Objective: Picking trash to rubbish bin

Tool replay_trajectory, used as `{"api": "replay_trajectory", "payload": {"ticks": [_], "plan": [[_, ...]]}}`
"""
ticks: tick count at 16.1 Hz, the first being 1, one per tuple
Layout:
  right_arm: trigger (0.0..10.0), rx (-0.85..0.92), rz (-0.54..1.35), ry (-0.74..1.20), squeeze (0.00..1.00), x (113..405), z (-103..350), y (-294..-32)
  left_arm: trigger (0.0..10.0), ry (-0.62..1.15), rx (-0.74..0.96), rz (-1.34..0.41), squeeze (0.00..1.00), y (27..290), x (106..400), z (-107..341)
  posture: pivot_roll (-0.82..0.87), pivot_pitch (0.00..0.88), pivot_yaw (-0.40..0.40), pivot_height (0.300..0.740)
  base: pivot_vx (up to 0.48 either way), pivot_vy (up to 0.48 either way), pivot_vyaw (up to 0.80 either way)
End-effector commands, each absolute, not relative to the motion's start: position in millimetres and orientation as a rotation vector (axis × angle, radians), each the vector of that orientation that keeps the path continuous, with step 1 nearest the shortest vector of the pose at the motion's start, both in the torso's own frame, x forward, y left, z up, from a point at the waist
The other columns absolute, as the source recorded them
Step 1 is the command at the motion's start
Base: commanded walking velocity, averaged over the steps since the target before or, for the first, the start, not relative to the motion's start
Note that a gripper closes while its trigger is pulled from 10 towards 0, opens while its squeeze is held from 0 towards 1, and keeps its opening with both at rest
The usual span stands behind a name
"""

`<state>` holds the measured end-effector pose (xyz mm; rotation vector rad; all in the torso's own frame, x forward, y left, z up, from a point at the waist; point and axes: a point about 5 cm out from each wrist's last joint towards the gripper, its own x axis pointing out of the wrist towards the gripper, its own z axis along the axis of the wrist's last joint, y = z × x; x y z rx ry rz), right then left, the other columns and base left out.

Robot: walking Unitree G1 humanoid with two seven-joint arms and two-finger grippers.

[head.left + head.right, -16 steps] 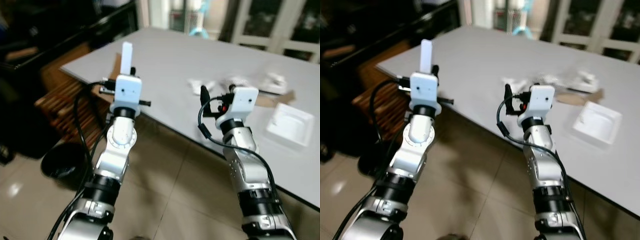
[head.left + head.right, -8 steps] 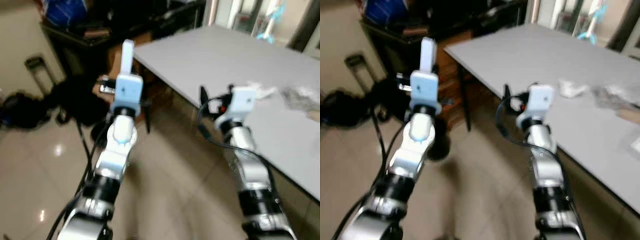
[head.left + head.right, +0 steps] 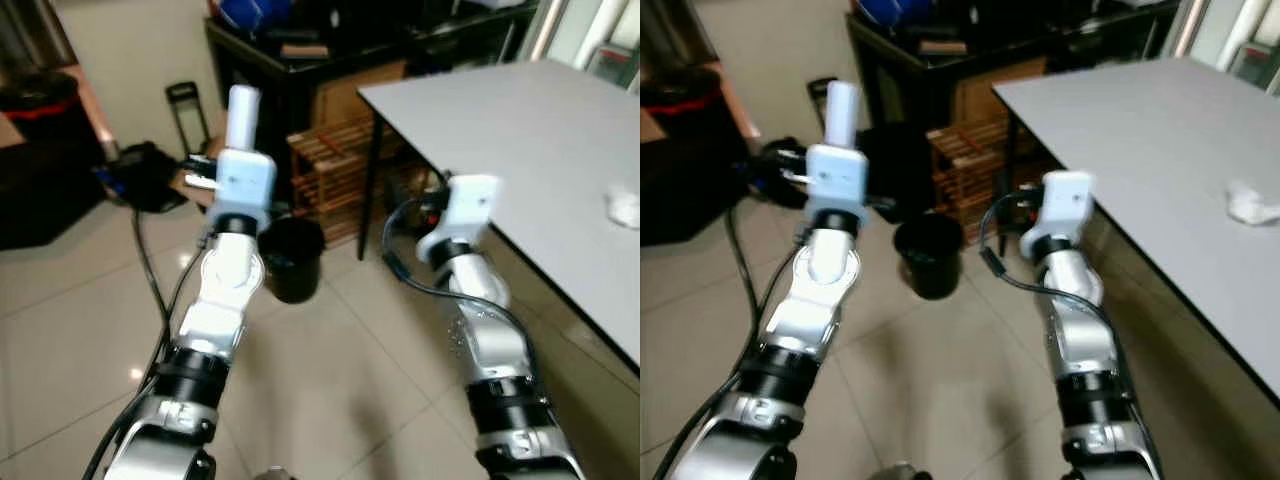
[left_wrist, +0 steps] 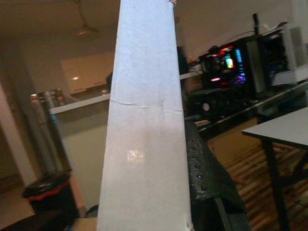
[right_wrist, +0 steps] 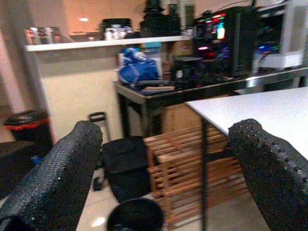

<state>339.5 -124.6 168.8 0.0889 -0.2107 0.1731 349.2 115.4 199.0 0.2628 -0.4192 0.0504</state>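
Turning left has brought the black bin (image 3: 293, 260) onto open floor (image 3: 70, 330) ahead, beside the worktop (image 3: 520, 140) edge. Left claw (image 4: 159, 144) stays clamped on a white strip (image 3: 241, 118); right claw (image 5: 163, 159) is spread apart. A wooden rack (image 3: 330, 170) stands behind the bin.

Home room: tiled floor (image 3: 330, 370), grey table (image 3: 520, 130), lit computer tower (image 5: 231, 41)

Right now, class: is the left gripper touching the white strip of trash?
Touching. In the left wrist view, the white strip lies flush against a black finger of the left gripper.

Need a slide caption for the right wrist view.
Open right hand faces the small black bin on the floor beside a wooden rack.
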Motion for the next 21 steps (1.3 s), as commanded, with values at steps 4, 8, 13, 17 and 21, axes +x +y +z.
{"api": "replay_trajectory", "payload": {"ticks": [4,8,13,17,21], "plan": [[10.0,0.083,0.155,-0.195,0.0,340.3,166.2,-132.5,10.0,-0.415,0.247,0.007,0.0,103.9,348.5,198.0,-0.09,0.021,0.055,0.74,0.0,0.0,0.0],[10.0,0.077,0.157,-0.186,0.0,340.9,164.9,-132.3,10.0,-0.384,0.234,-0.045,0.0,98.6,348.8,192.0,-0.09,0.012,0.056,0.74,0.0,0.0,0.0],[10.0,0.072,0.173,-0.174,0.0,340.7,162.8,-128.6,10.0,-0.37,0.214,-0.07,0.0,97.2,350.0,192.1,-0.09,0.018,0.057,0.74,0.0,0.0,0.0],[10.0,0.065,0.181,-0.167,0.0,340.6,161.7,-128.4,10.0,-0.356,0.217,-0.067,0.0,97.5,350.3,190.0,-0.09,0.027,0.055,0.74,0.272,0.0,0.0],[10.0,0.06,0.184,-0.163,0.0,341.3,161.5,-128.6,10.0,-0.354,0.217,-0.06,0.0,99.0,351.0,190.7,-0.09,0.029,0.053,0.74,0.302,0.0,0.0]]}}
